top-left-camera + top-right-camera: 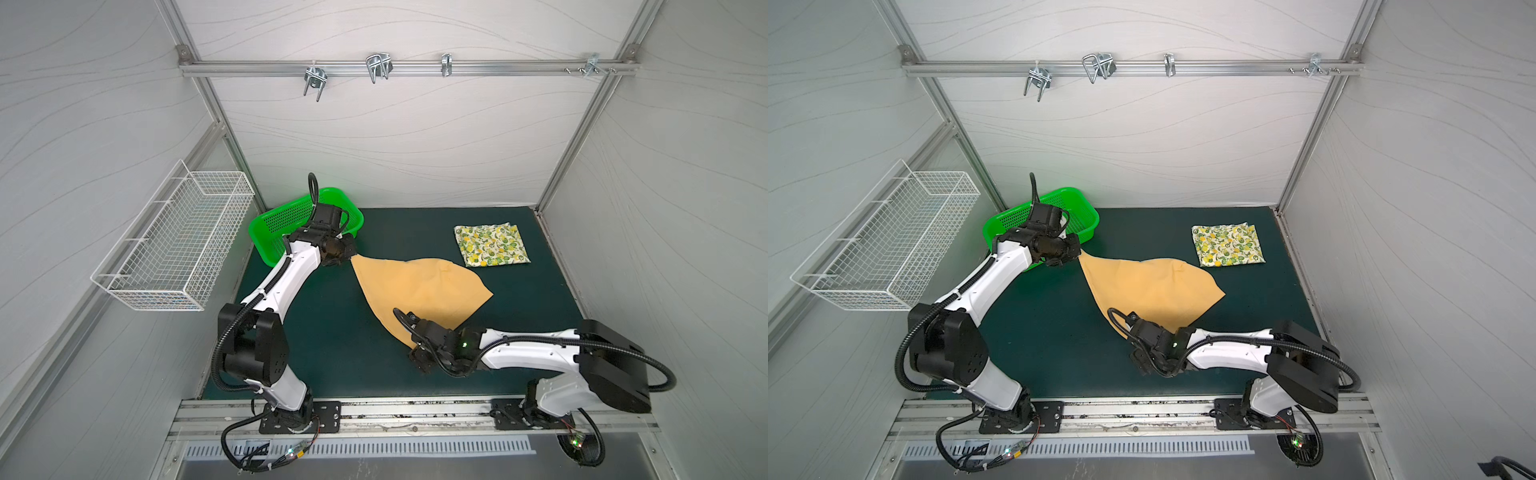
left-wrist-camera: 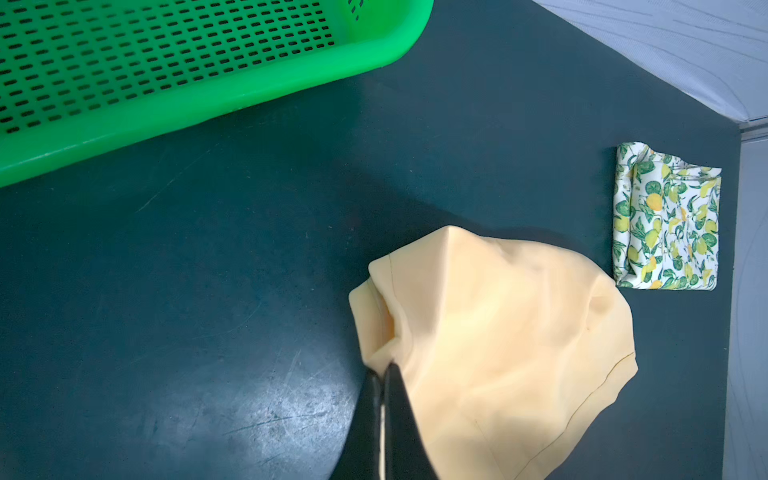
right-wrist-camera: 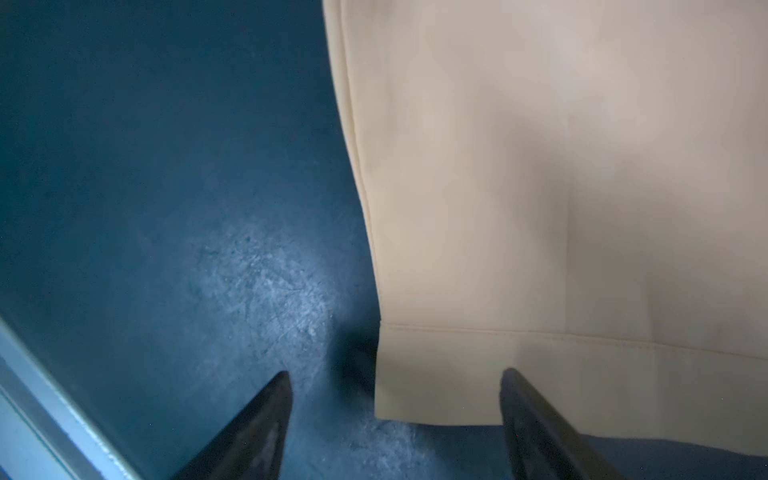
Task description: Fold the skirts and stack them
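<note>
At the left end effector (image 2: 384, 368): clenched tight on a bunched corner of the mustard skirt (image 1: 419, 291), just beside the green basket (image 1: 286, 216). At the right end effector (image 3: 395, 372): released, jaws wide apart and straddling the stitched hem corner at the skirt's end farthest from the basket, nothing pinched yet. Between the two: spreads as a loose teardrop over the dark surface (image 1: 519, 332), fanning away from the basket. Farther from the basket still, near the back wall: lemon-print skirt (image 1: 492, 245), already folded into a neat square. Looks light, limp and thin, likely to sag and to slip from a shallow pinch. Best taken deep on the doubled, stitched hem for firmer purchase.
</note>
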`<state>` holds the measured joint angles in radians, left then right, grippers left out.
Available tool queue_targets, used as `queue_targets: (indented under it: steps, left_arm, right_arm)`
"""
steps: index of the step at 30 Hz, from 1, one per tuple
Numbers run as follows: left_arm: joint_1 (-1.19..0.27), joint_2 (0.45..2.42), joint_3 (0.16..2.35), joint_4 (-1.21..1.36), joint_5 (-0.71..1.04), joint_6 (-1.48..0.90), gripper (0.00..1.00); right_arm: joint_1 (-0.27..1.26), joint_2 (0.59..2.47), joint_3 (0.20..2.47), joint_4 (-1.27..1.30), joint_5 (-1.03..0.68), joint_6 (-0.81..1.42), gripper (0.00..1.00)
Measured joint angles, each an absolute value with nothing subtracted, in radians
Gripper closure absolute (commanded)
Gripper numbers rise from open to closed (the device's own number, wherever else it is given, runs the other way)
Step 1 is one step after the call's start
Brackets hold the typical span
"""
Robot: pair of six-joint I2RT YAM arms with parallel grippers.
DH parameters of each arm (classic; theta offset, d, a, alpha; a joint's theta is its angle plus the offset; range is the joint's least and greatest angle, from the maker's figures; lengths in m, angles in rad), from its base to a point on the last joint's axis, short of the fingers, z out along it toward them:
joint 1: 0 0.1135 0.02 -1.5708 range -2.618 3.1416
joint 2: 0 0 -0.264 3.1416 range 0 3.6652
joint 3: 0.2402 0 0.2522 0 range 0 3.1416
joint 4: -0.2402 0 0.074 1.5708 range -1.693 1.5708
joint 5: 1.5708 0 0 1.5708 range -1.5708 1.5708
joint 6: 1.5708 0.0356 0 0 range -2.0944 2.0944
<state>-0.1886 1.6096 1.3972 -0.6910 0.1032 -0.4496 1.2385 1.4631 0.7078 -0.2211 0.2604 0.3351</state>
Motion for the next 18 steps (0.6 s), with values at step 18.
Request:
queue_targets:
  steps: [18]
  left_arm:
    - [-0.177, 1.629, 1.433, -0.699, 0.116, -0.449, 1.00]
  right_arm:
    - [1.258, 1.596, 0.761, -0.183, 0.302, 0.360, 0.53]
